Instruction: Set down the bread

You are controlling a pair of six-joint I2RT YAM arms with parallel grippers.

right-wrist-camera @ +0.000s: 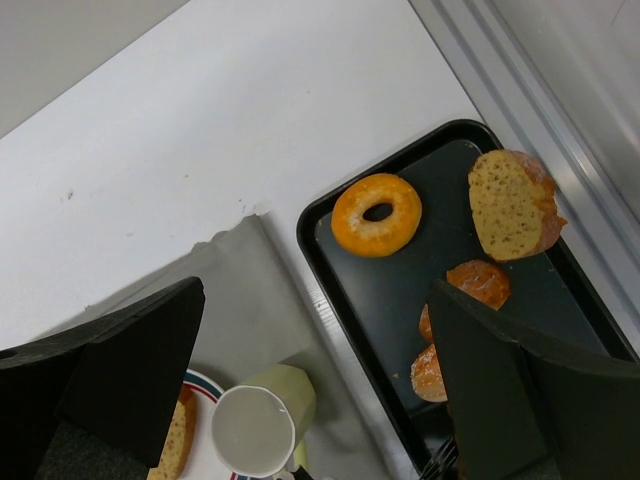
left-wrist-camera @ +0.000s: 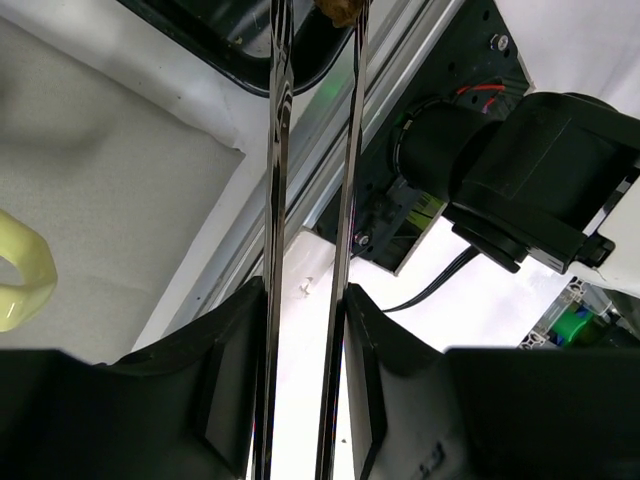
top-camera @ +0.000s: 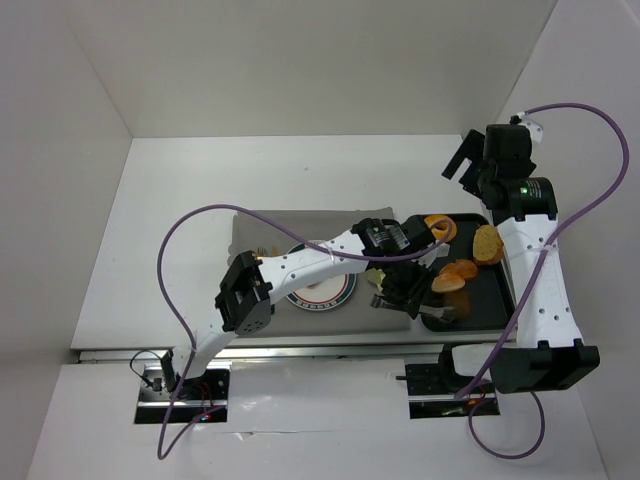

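Status: partway, by my read. Left hand [left-wrist-camera: 305,330] is clamped on tongs [left-wrist-camera: 275,180], fingers pressed against both arms. The tong arms run nearly parallel with a narrow gap. A brown chunk [left-wrist-camera: 340,8] sits between the tips at the top edge of the left wrist view, over the near rim of the black tray [left-wrist-camera: 230,50]. It looks like the dark bread piece. Can't tell whether it's gripped firmly or lifted off the tray, and too little of it shows to call its axis.

Right hand [right-wrist-camera: 315,300] is raised over the far side of the counter [top-camera: 180,200], fingers wide apart, holding nothing.

Toast slice [right-wrist-camera: 510,205] lies flat, cut face up, in the far right corner of the tray, well apart from both hands. Top view: its long axis runs roughly far-to-near, slightly tipped. Right wrist view: the browner crust runs along one long edge, on the side toward the tray's outer wall.

Plate [right-wrist-camera: 205,385] sits on the grey cloth [top-camera: 250,240] left of the tray, with a pale mug [right-wrist-camera: 262,428] just beside it. A tan piece [right-wrist-camera: 178,440] is on the plate, half hidden by a finger. It's probably bread already placed, not certain.

Doughnut [right-wrist-camera: 377,214] and orange rolls [right-wrist-camera: 478,283] are on the tray.

Left to do, as I judge it: set the chunk down farther back in the tray and release.
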